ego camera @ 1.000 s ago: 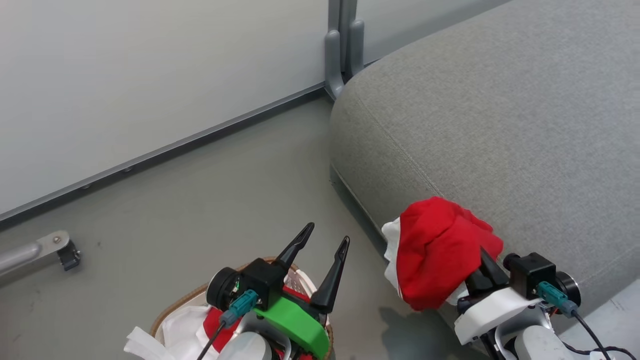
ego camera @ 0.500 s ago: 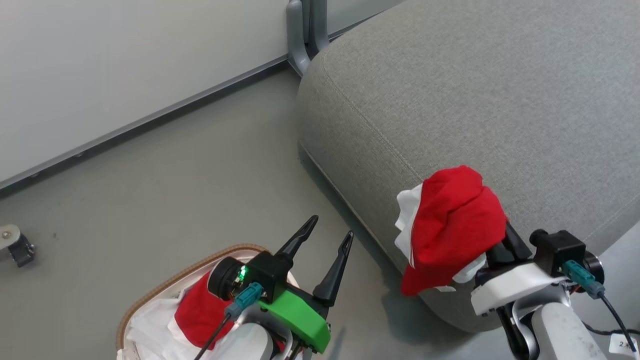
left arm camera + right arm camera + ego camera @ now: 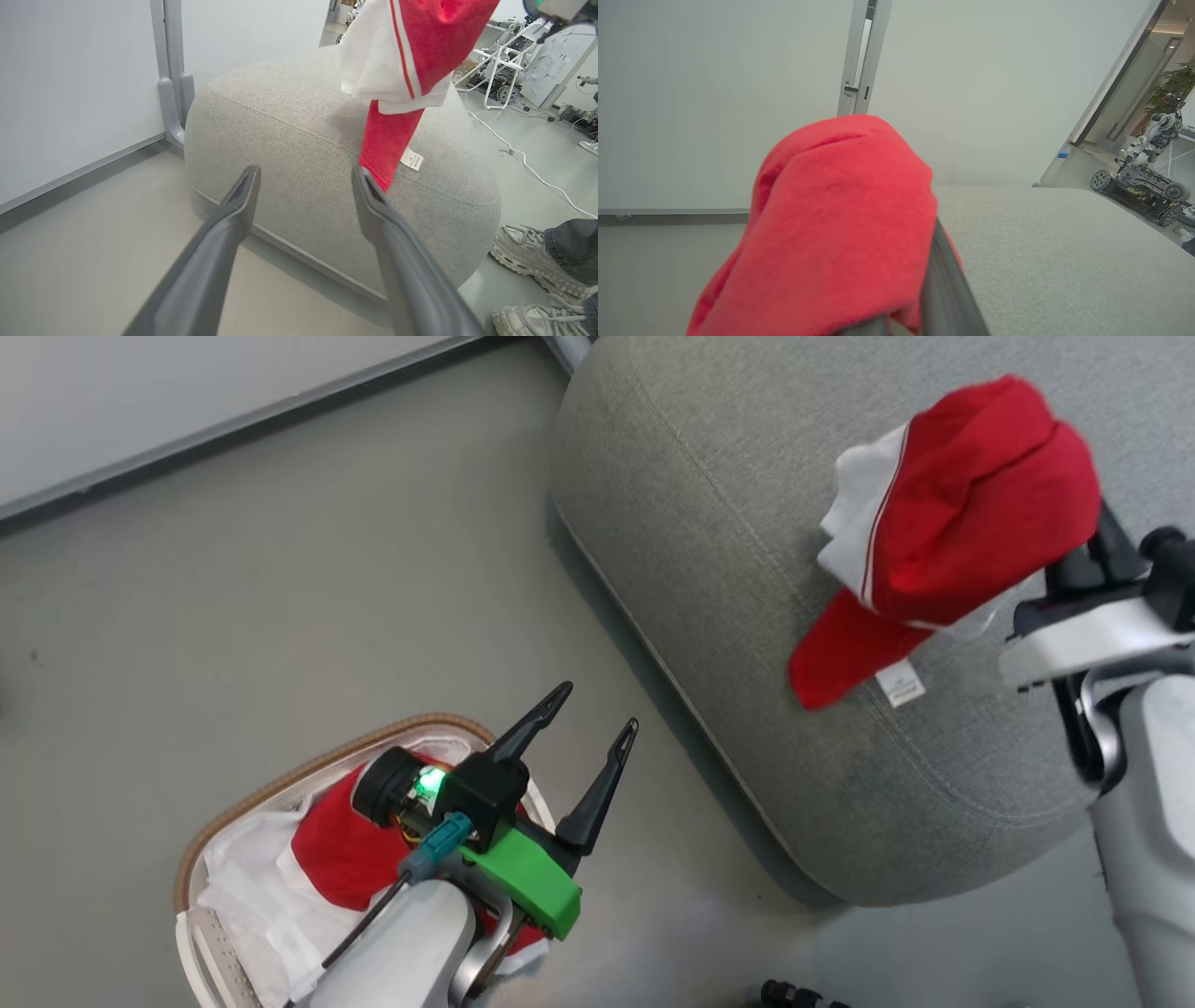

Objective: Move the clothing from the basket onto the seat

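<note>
Here, right gripper (image 3: 1074,555) clamped on red garment (image 3: 971,495), draped over its fingers (image 3: 945,284), tail hanging above seat (image 3: 709,523). Beneath spread left gripper (image 3: 597,707), basket (image 3: 308,773) with second red garment (image 3: 336,854). Fabric likely light, limp; best pinched at bunched fold.

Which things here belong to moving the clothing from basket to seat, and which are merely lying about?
Job in hand: held red garment, red garment in the basket, basket, seat.
Lying about: person's shoes, wheeled robot, potted plant, partition post.
</note>
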Robot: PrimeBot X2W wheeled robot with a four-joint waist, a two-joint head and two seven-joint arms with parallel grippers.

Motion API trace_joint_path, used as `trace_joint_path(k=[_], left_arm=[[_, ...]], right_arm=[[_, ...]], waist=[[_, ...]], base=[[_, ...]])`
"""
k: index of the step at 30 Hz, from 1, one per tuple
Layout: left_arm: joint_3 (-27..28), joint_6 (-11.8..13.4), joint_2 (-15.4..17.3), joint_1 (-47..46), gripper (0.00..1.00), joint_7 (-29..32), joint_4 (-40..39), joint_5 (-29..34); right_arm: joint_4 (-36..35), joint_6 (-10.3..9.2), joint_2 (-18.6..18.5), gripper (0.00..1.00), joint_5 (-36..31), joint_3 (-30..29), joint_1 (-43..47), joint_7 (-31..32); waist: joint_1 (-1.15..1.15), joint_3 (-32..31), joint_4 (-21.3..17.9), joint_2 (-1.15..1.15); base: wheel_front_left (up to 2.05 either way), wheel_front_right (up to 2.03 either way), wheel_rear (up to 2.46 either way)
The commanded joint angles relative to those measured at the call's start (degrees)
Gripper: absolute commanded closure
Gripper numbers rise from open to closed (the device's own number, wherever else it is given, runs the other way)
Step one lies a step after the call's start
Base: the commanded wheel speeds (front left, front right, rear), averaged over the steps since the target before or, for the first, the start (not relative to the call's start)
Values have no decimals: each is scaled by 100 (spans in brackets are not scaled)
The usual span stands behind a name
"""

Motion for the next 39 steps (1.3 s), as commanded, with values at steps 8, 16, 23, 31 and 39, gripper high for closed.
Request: trace_joint_path(k=[8,16,23,31,39], left_arm=[[-124,-2,335,-582,0,-4,-61,140],[-320,-2,517,-984,0,-4,-97,177],[-338,-2,592,-1162,0,-5,-118,234],[-235,-2,514,-1090,0,-5,-121,267],[-156,-2,475,-922,0,-5,-53,214]], right_arm=[[487,-4,-482,100,-126,-285,-1371,-27],[1270,-5,-1076,100,-444,-990,-2582,-27],[1969,-5,-1330,100,-944,-1627,-3027,-27],[2567,-5,-904,100,-1233,-2141,-2580,-27],[2800,-5,-594,100,-1372,-2523,-1963,-20]], waist=[[-1,1270,526,0],[-1,1956,871,0],[-1,2314,1117,0],[-1,2436,1214,0],[-1,2216,1200,0]], base=[[0,0,0],[0,0,0],[0,0,0],[0,0,0],[0,0,0]])
